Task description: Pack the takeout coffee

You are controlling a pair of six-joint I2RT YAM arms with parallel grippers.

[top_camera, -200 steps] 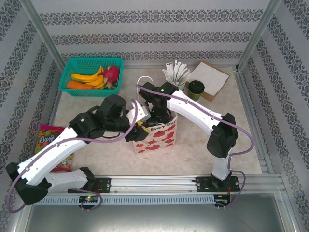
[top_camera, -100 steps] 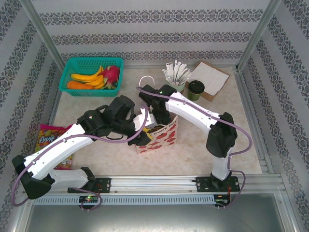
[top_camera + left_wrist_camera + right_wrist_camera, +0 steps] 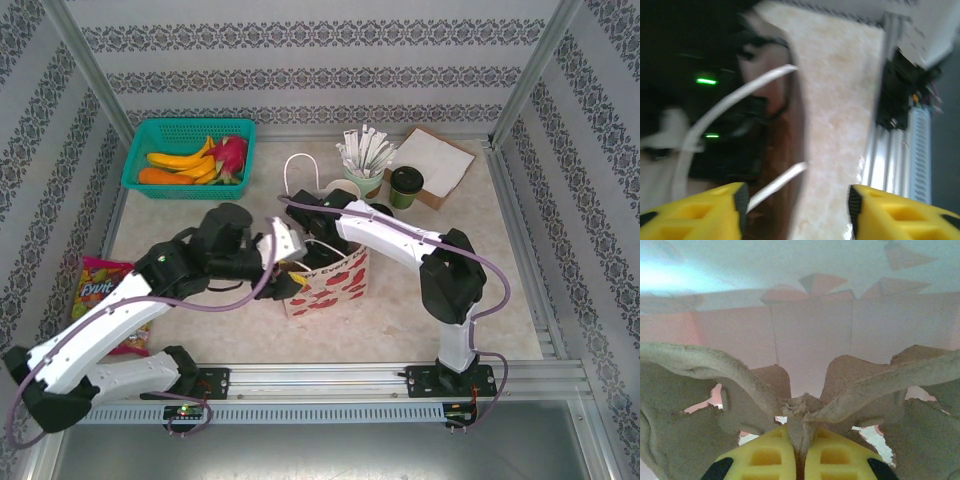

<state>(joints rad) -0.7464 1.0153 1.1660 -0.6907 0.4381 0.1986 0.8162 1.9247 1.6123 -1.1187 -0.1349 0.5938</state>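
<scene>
A: Pale marbled surface (image 3: pixel 230 320), patterned walls. What's nearest?
B: The paper bag (image 3: pixel 335 285). The left hand (image 3: pixel 797 212) stands partly open at its rim, the view blurred.
A: The right hand (image 3: pixel 797 460)?
B: Inside the bag, pinched tight on a pulp cup carrier (image 3: pixel 850 390).
A: The takeout coffee (image 3: pixel 406 185)?
B: Farther back, upright on the surface, just beside a brown box (image 3: pixel 440 160).

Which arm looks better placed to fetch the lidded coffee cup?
Probably the right: the coffee cup stands to the right of the paper bag, though the right fingers must first release the cardboard carrier.
</scene>
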